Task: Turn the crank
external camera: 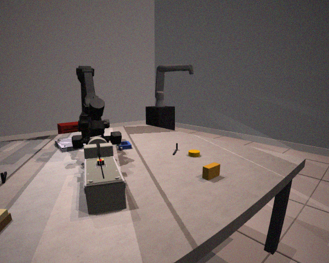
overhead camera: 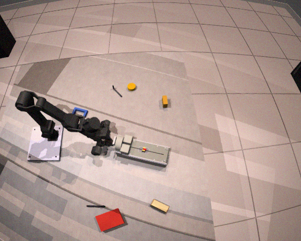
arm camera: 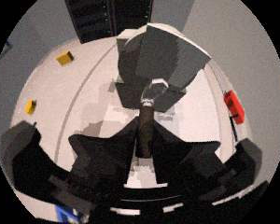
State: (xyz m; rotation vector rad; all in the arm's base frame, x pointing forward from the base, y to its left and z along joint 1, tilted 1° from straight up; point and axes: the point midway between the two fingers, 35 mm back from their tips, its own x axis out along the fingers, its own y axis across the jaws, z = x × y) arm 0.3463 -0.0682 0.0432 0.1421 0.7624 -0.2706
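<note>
- Desk [overhead camera: 150, 109] [external camera: 170, 226], pale, banded with shadow and light; tiled floor beyond.
- Machine [overhead camera: 148, 158] [external camera: 105, 196] [arm camera: 173, 51], one, grey-green, box-shaped, lying before the arm; slot along its top, crank end toward the robot.
- Red pointer [overhead camera: 144, 149] [external camera: 100, 160], one, in the slot, with yellow marks close about it; near level by appearance, exactness too small to tell.
- Jaws [overhead camera: 113, 143], one pair, closed upon the dark crank handle [arm camera: 146, 131], which lies lengthwise between them.
- Step in hand, as judged: fine setting of the crank. Best served by small, slow arcs about the crank's axis, the grip free to pivot on the handle, with a pause to check the pointer against both marks.
- Release, once level: jaws to be spread evenly and backed straight off, lest a sideways drag turn the crank.
- Containers: none identified for certain. Blue frame [overhead camera: 80, 111] [external camera: 125, 145] [arm camera: 67, 214], one, open-centred, beside the arm; nothing seen held within it.
</note>
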